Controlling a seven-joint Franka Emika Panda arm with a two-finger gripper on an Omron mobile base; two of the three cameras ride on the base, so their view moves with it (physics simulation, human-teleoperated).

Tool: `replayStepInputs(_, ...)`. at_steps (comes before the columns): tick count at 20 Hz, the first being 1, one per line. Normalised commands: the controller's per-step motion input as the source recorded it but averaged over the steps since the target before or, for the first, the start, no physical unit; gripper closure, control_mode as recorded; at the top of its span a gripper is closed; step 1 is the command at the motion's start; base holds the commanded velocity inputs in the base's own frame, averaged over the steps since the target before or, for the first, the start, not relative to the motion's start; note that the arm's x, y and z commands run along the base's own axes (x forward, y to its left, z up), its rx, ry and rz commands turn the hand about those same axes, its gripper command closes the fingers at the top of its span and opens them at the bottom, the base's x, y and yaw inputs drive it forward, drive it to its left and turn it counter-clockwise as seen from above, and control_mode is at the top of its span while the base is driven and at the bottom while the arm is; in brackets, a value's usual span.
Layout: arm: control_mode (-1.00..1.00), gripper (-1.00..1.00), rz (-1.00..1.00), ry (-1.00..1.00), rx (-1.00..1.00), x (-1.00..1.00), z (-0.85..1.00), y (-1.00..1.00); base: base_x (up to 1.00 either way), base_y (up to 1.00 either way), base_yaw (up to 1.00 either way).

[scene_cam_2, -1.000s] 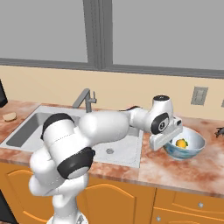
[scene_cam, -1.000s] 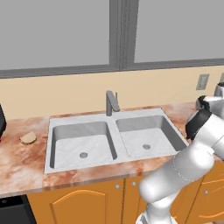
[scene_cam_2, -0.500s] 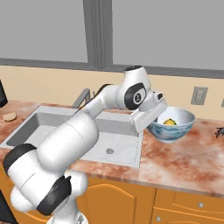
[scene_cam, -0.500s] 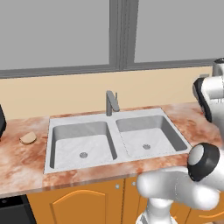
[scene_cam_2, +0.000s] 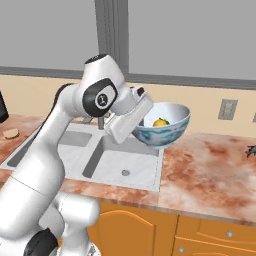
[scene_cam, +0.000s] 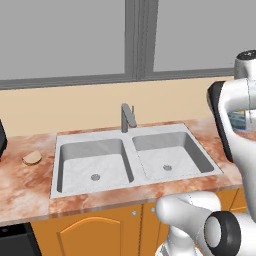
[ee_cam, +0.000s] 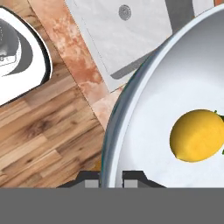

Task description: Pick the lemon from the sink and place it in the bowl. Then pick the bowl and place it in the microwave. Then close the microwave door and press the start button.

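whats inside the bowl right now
The lemon lies alone on the white inside of the bowl, which the gripper holds by its rim. The far side of the bowl's interior is cut off in the hand view.

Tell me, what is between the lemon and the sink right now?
In the right base view, the bowl's wall and open air: the lemon sits inside the lifted bowl, above the counter beside the sink.

No readable text, labels, brand names, numbers or signs appear anywhere in these views
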Motion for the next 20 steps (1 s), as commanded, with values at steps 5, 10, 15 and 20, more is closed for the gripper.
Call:
replayStepInputs(5, -1.00, 1.00, 0.13, 0.00, 0.17, -0.35, 1.00, 0.54, 0.00, 0.00, 0.00)
replayStepInputs(10, -1.00, 1.00, 0.12, -0.04, 0.21, -0.48, 0.64, 0.33, 0.00, 0.00, 0.00)
replayStepInputs(15, -1.00, 1.00, 0.01, -0.01, 0.07, -0.29, 0.19, 0.13, 0.00, 0.00, 0.00)
replayStepInputs(20, -1.00, 1.00, 0.00, 0.00, 0.00, -0.05, 0.00, 0.00, 0.00, 0.00, 0.00)
